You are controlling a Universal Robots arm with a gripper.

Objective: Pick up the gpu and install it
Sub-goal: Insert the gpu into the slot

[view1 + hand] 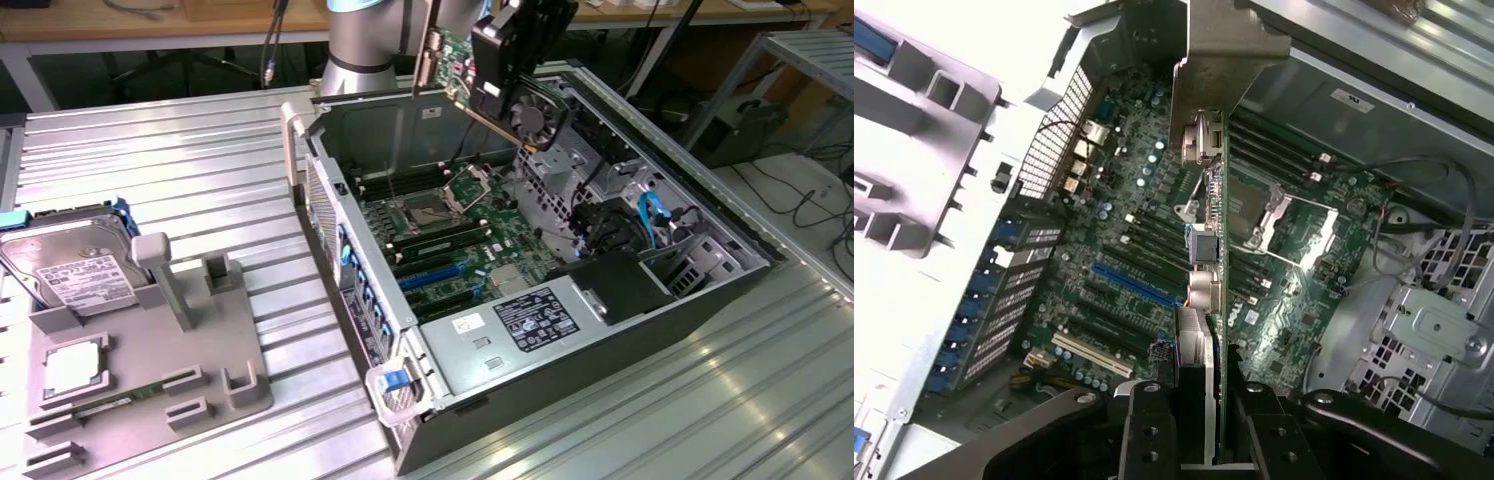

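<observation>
The gpu hangs in the air over the far end of the open computer case, its fan and green board visible. My gripper is shut on it from above. In the wrist view the gpu is seen edge-on between my two black fingers, with its metal bracket at the far end. Below it lies the motherboard with its blue slot and white slot. The card is above the board and touches no slot.
A grey fixture on the exterior view's left holds a silver hard drive, a square chip and a small green stick. Inside the case are a black shroud, blue cables and the processor socket.
</observation>
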